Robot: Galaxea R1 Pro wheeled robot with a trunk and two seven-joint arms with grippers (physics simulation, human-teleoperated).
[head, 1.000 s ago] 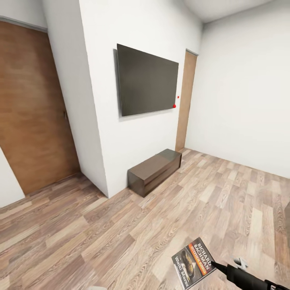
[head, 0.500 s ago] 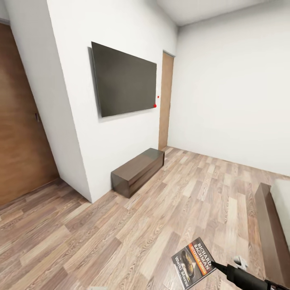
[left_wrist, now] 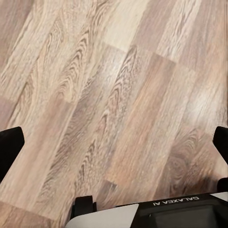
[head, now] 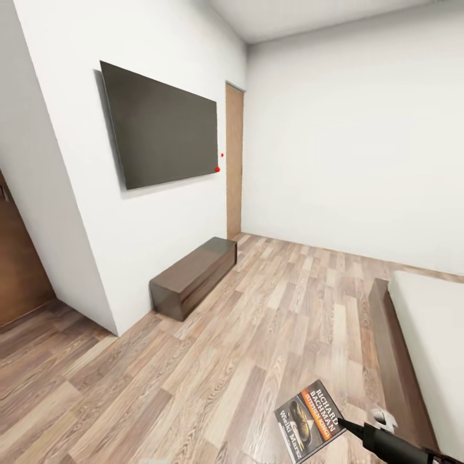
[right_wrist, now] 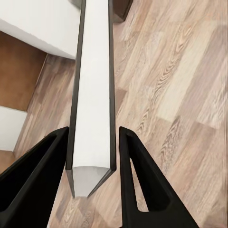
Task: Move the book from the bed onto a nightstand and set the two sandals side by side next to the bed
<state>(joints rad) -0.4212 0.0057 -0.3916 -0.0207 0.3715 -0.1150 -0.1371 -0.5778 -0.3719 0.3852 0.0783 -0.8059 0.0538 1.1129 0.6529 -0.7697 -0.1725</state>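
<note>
- My right gripper (right_wrist: 90,161) is closed on the book (head: 308,419); in the right wrist view its two black fingers (right_wrist: 142,190) press on both covers, and the white page edge of the book (right_wrist: 92,90) runs straight away from the fingers.
- In the head view I hold this one book in the air above the floor (head: 193,374), near the foot corner of the bed (head: 393,361), and it does not touch anything else.
- The book's cover faces up toward my head camera. Its long axis is tilted, going from the low left to the upper right, and the title lines run across this axis.
- My left gripper (left_wrist: 114,156) hangs over the bare wood planks (left_wrist: 118,95). Its two dark fingertips (left_wrist: 9,147) stand far apart, so it is open and it holds nothing.
- I count one bed, with a dark brown frame and a light grey mattress (head: 432,335), at the right edge of the head view.
- On the white wall (head: 161,219) there is one dark screen (head: 161,125), and under it one low dark brown cabinet (head: 193,274) stands on the floor against the wall.
- One light brown door (head: 233,167) is in the far corner.
</note>
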